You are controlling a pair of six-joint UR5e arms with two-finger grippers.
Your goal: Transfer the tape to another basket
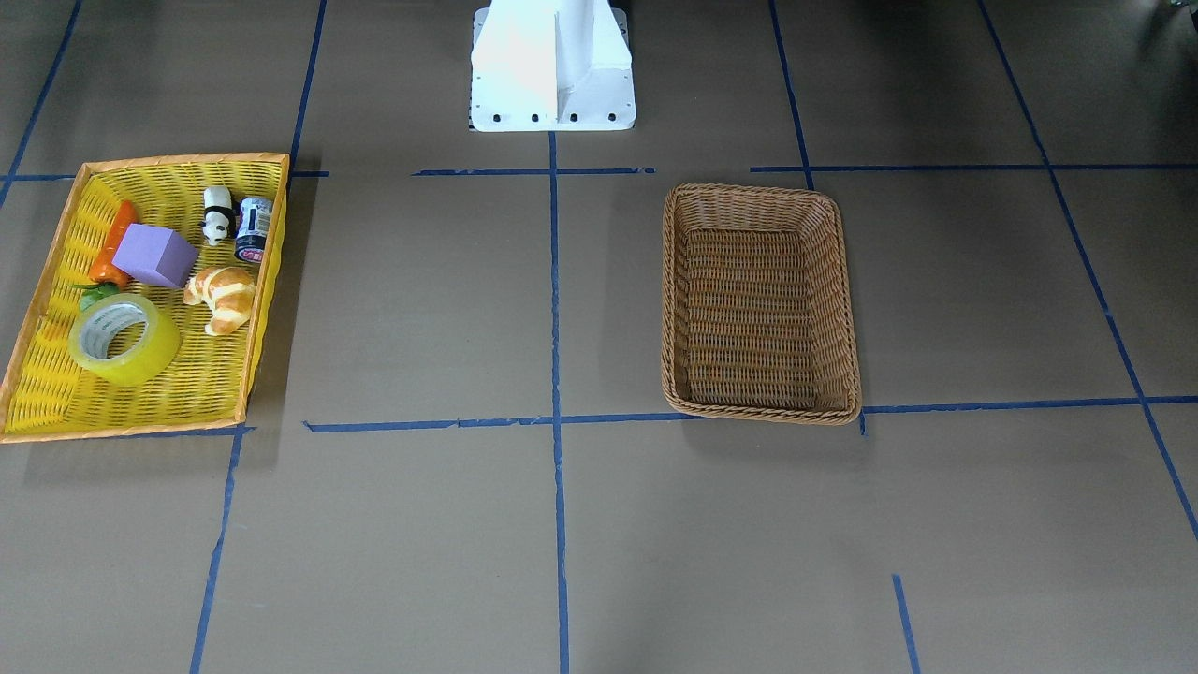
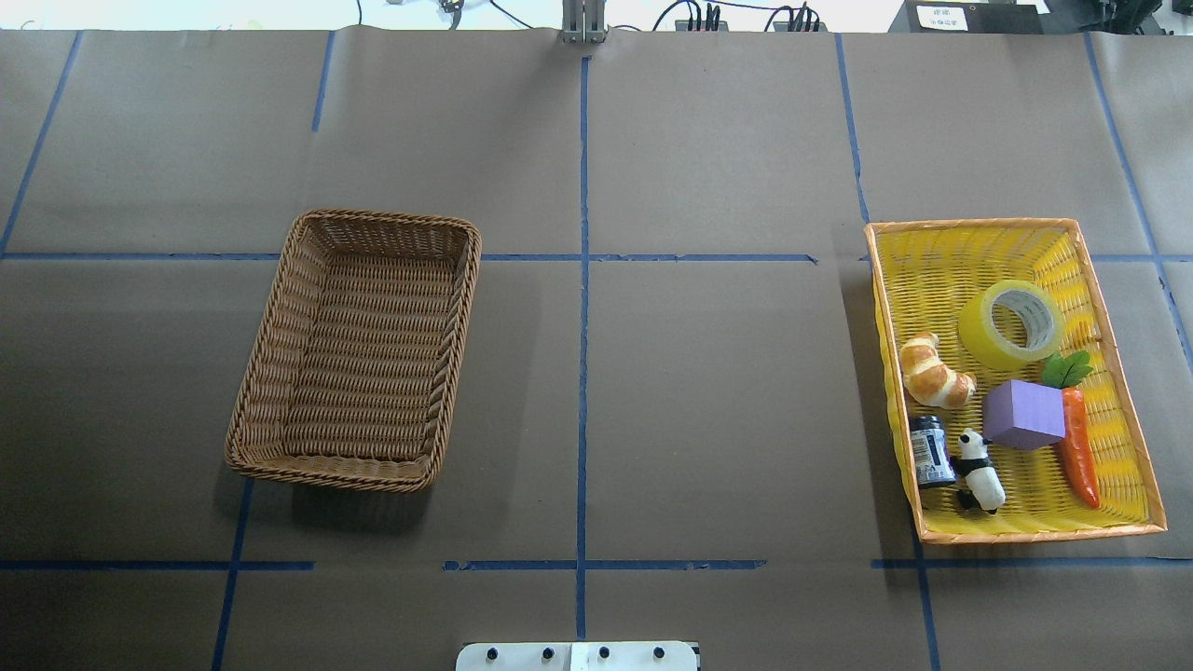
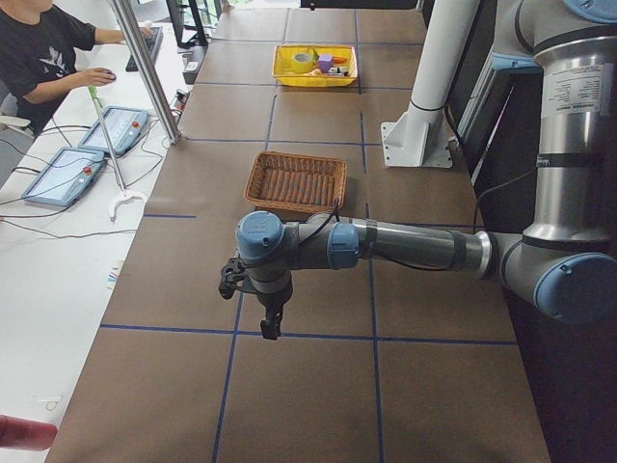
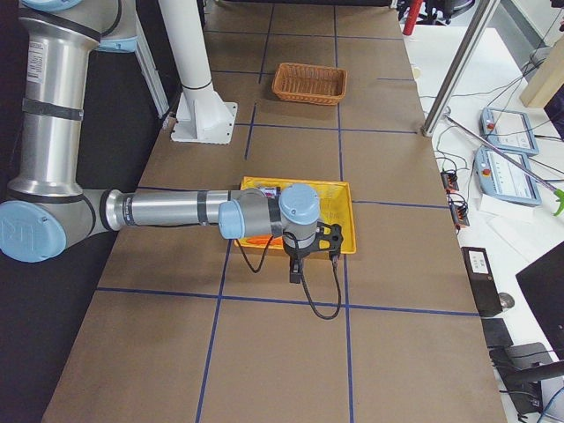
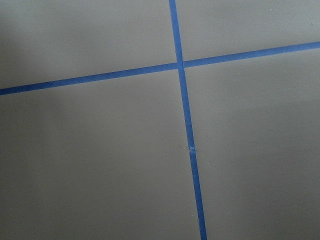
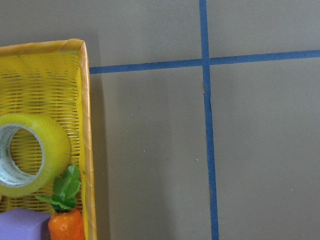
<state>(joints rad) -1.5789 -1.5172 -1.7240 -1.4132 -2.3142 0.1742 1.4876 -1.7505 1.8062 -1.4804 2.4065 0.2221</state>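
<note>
The tape (image 1: 124,339) is a yellow roll with a white core, lying flat in the shallow yellow basket (image 1: 178,159). It also shows in the overhead view (image 2: 1011,323) and the right wrist view (image 6: 30,155). The brown wicker basket (image 1: 760,416) stands empty on the other half of the table (image 2: 387,218). My left gripper (image 3: 270,323) hangs over bare table beyond the brown basket's end. My right gripper (image 4: 295,273) hangs just outside the yellow basket's outer side. Both show only in the side views, so I cannot tell if they are open or shut.
The yellow basket (image 2: 969,224) also holds a croissant (image 2: 934,373), a purple block (image 2: 1023,415), a carrot (image 2: 1079,452), a panda figure (image 2: 980,471) and a small can (image 2: 930,450). The white robot base (image 1: 552,65) stands at the table's edge. An operator (image 3: 43,48) sits at the far side.
</note>
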